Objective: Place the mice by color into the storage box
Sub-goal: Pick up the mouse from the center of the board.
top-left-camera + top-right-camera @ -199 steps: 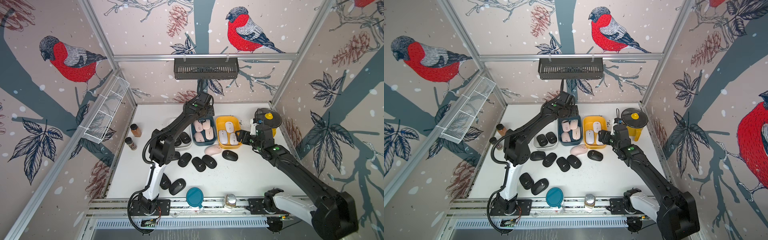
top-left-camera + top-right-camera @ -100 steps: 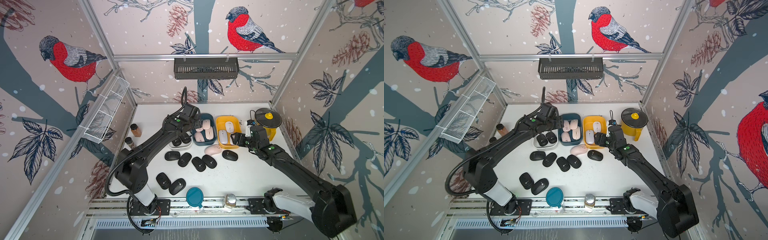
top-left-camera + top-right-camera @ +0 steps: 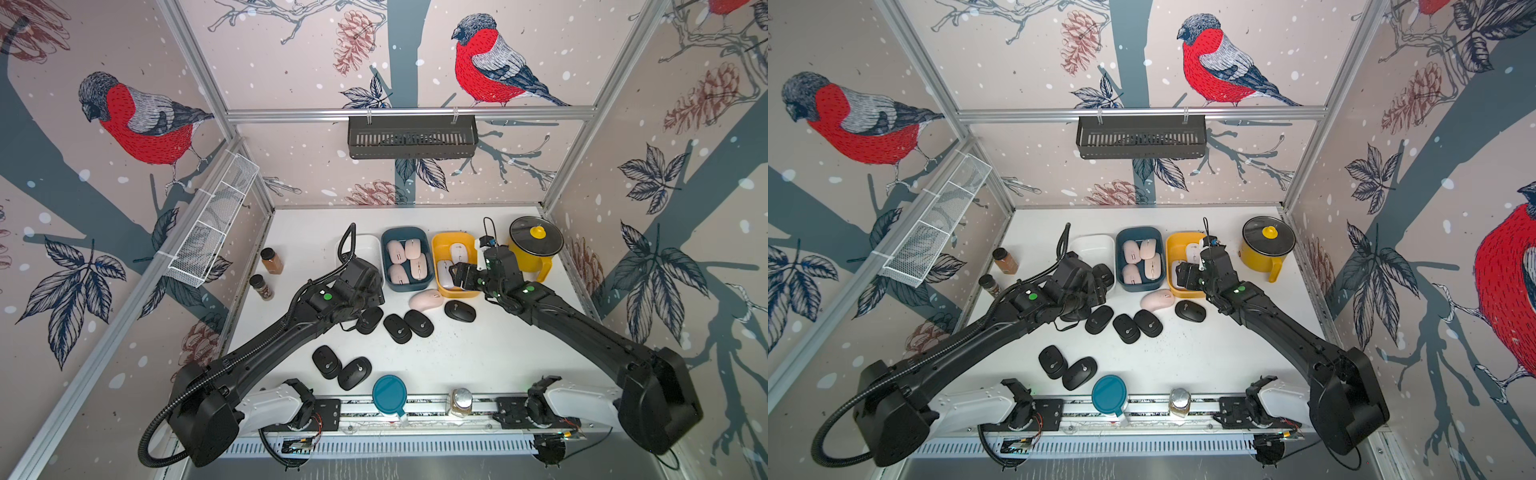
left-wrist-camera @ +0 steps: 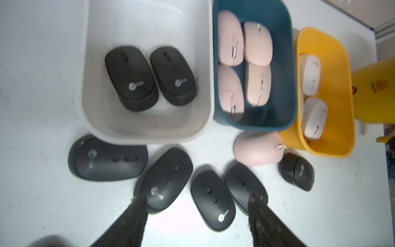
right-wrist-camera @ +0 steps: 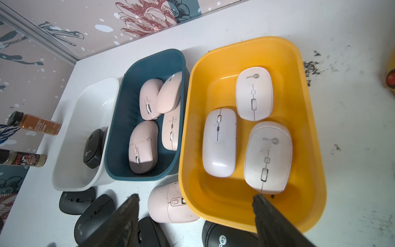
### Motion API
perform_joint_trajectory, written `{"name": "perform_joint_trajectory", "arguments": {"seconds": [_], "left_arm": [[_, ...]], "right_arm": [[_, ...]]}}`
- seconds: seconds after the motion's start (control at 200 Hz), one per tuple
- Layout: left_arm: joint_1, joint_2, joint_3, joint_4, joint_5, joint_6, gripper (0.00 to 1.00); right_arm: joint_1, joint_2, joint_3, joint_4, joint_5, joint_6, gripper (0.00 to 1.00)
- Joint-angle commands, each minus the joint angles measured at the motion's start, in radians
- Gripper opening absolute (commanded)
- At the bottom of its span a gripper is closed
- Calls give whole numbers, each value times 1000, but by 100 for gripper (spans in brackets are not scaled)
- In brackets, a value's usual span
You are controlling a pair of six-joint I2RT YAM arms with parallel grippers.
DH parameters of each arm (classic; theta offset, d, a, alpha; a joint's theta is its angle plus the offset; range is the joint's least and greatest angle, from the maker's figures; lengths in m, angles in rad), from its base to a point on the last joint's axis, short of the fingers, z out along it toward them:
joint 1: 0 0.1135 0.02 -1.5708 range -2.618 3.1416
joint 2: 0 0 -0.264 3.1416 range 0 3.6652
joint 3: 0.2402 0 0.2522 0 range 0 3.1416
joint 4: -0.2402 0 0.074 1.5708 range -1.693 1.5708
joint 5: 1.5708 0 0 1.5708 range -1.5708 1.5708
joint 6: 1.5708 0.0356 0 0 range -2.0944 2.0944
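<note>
Risk: left gripper (image 4: 196, 197) hung spread, empty, above matte black oval mice (image 4: 212, 201) packed under its fingers (image 4: 132, 222); I figured closing could nab two. Right gripper (image 5: 195, 196), spread too, over yellow plastic bin (image 5: 224, 213) rim.

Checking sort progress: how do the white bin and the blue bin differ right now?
Colour: the white bin is white, the blue bin dark teal.
Contents: the white bin holds two black mice; the blue bin holds four pink mice.
Fill: the white bin's floor still has bare room; the blue bin's is nearly covered.
Shared: same rounded-rectangle shape, side by side, one mouse colour each.
</note>
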Motion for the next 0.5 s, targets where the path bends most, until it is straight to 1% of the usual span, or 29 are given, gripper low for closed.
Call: {"name": "perform_joint_trajectory", "arguments": {"seconds": [0.0,0.045,0.15,0.225,0.335,0.495], "left_arm": [[-35,-41,-48,-53,-17,-70,74],[-48,-58,-66,-62,-15,-80,73],[-85,-97,-102,-85,-21,-102,74],[-101,-121,-130,-90,5,-110,74],[-139,-146,-181,-99,14,-146,74],[-144,-140,-251,-45,42,-173,75]], "right_arm": [[19,6,6,22,14,11,84],[29,38,5,23,14,12,84],[47,56,7,33,11,21,83],[56,66,14,43,8,25,83],[69,75,18,56,6,28,83],[75,89,17,63,-3,35,83]]}}
